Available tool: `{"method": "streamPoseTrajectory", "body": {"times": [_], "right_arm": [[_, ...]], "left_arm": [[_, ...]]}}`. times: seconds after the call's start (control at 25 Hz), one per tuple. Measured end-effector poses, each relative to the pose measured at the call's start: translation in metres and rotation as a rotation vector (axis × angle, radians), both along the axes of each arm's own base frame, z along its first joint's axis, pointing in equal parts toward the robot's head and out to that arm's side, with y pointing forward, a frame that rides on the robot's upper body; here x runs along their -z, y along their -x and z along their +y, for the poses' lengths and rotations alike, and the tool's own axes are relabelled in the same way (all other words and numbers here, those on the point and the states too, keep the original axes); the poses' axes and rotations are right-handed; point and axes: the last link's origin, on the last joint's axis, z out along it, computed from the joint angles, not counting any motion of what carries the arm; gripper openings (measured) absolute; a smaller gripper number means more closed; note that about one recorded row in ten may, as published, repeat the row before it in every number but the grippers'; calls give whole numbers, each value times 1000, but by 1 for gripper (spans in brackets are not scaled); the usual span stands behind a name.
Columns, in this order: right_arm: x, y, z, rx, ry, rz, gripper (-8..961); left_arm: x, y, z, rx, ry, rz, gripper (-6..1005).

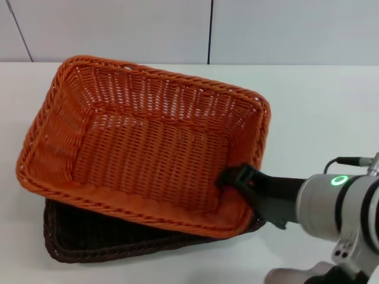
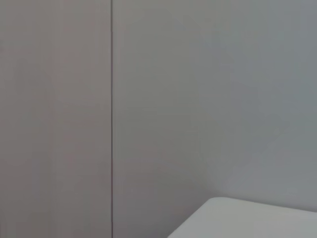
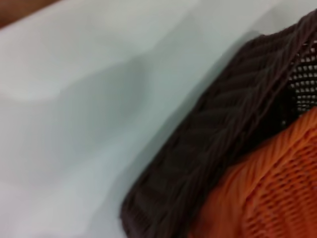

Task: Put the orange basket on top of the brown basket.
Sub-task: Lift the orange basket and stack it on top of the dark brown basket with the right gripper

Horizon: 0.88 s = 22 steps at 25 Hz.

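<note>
A white table [image 1: 331,112] stands before pale wall panels. On it lies the brown basket [image 1: 95,239], and the orange basket [image 1: 148,148] sits over it, skewed and tilted, so the brown rim shows only along the near edge and at the near right corner. The right gripper [image 1: 234,177] reaches in over the orange basket's near right corner, one dark finger inside the wall; the outer finger is hidden, so I cannot tell for sure how the jaws stand at the rim. The left arm is out of sight, its wrist camera facing the wall.

The baskets look almost stacked. To finish well, I would turn the orange basket until its edges line up with the brown one, lower it level so it nests, then release and lift straight out without dragging the corner.
</note>
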Motion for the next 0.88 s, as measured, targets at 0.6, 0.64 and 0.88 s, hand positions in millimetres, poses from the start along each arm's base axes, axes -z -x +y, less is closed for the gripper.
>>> {"method": "streamPoseTrajectory", "body": {"times": [0.6, 0.64, 0.88], "right_arm": [[25, 8, -33, -24, 50, 96, 538], [26, 9, -34, -31, 52, 101, 538], [30, 18, -36, -76, 51, 140, 541]], "left_arm": [[0, -1, 3, 12, 24, 22, 799], [0, 1, 1, 7, 25, 22, 799], [0, 4, 0, -2, 31, 31, 799]]}}
